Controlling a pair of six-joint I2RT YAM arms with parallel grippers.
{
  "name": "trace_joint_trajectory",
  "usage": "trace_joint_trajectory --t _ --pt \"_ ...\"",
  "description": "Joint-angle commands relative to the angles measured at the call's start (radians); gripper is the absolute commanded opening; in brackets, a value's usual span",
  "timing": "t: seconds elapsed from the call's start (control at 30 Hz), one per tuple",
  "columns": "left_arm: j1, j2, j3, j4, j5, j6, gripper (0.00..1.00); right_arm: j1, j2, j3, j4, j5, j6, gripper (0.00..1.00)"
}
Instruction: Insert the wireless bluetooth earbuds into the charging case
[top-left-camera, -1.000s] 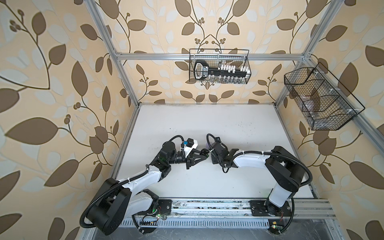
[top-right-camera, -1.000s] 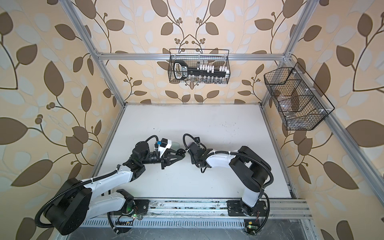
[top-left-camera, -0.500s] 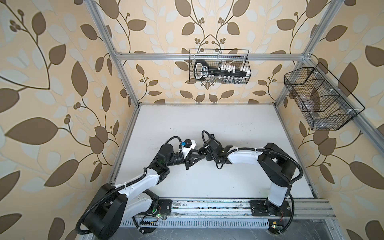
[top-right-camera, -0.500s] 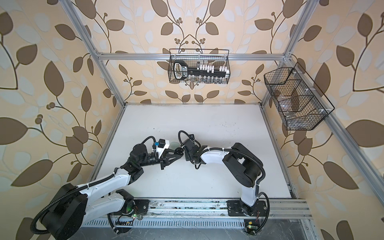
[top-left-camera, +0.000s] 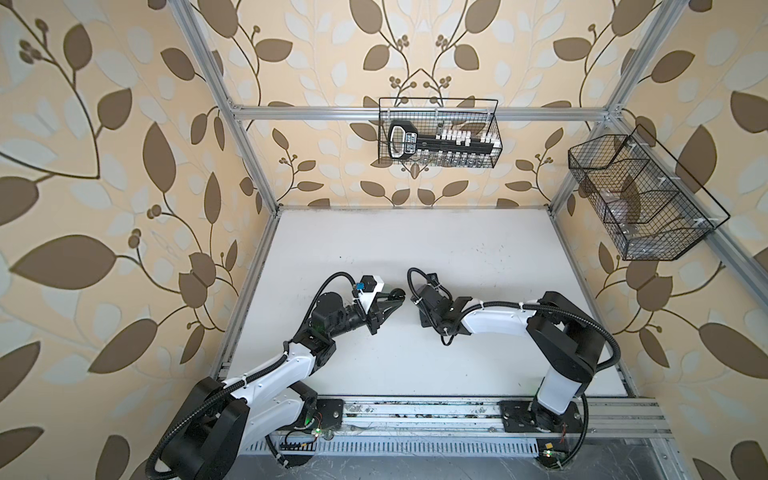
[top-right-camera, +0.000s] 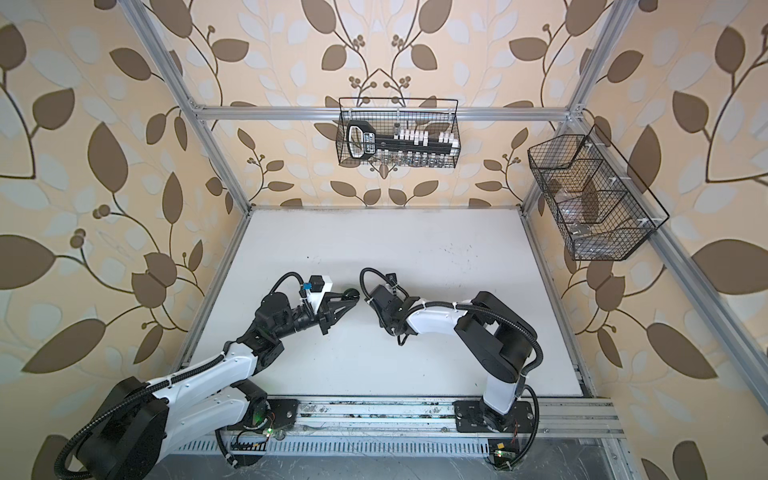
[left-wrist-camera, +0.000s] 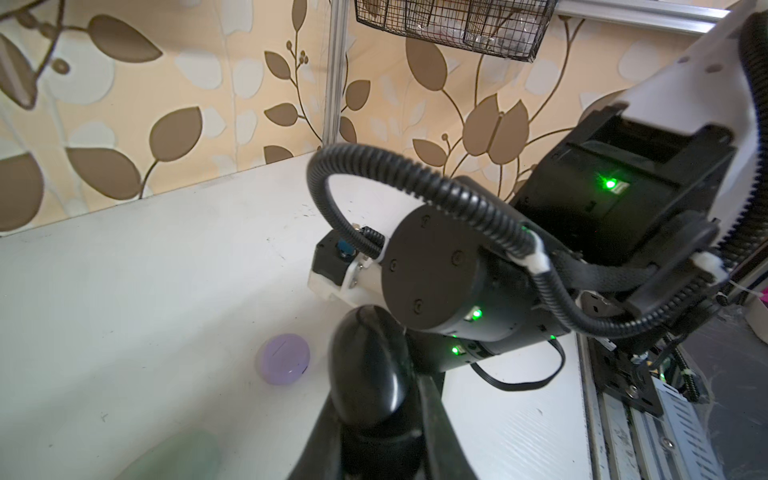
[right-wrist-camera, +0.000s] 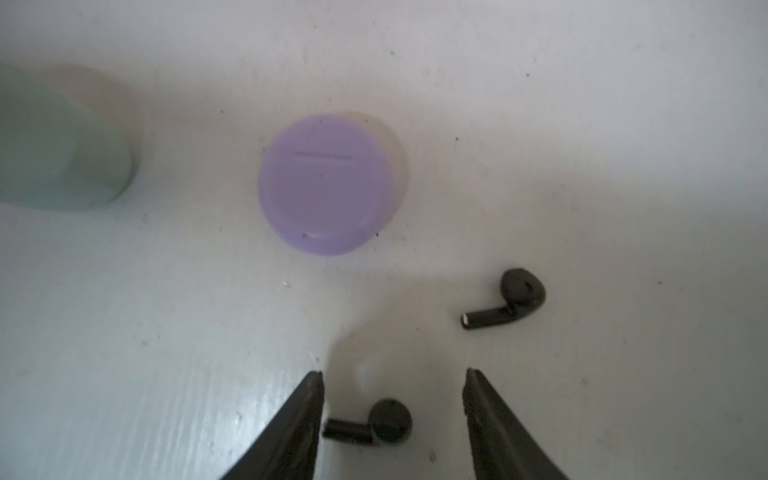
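The right gripper (right-wrist-camera: 394, 372) hung over the bench (top-left-camera: 457, 257) with its jaws spread. One black earbud (right-wrist-camera: 370, 424) lay flat between them, set back from the fingertips. Its long axis ran crosswise to the gap, the stem end just beside one finger (right-wrist-camera: 299, 415) and the round head near the middle. Whether stem and finger touched could not be told.

A second black earbud (right-wrist-camera: 505, 299) lay beyond the tips, toward the other finger's side. Its stem ran roughly parallel to the first, pale tip pointing the same way.

Farther out sat a closed lilac charging case (right-wrist-camera: 326, 183), and a mint case (right-wrist-camera: 62, 145) sat well apart from it.

The left gripper (top-left-camera: 395, 300) was pinched on a black charging case (left-wrist-camera: 368, 365).
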Motion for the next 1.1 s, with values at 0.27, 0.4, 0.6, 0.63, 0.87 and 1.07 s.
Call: trace_joint_trajectory --t 0.27,0.4,0.6,0.63,0.87,1.07 --pt "0.010 -0.027 -0.011 0.050 -0.010 -0.009 0.00 0.032 -0.128 -0.143 -0.039 0.034 0.056 0.54" --pt "0.011 -0.026 -0.010 0.050 -0.006 -0.010 0.00 0.025 -0.157 -0.166 0.001 -0.006 0.035 0.52" --pt "0.010 -0.012 -0.007 0.057 0.049 0.004 0.00 0.006 -0.135 -0.144 0.089 -0.126 0.003 0.52" --pt "0.010 -0.004 -0.008 0.065 0.065 0.009 0.00 0.001 -0.125 -0.135 0.089 -0.127 0.002 0.52" --pt "0.010 0.077 0.006 0.099 0.125 0.039 0.00 -0.023 -0.060 -0.083 0.062 -0.118 0.005 0.50" --pt "0.010 0.091 0.006 0.108 0.139 0.050 0.00 -0.016 -0.019 -0.056 0.039 -0.109 0.004 0.43"
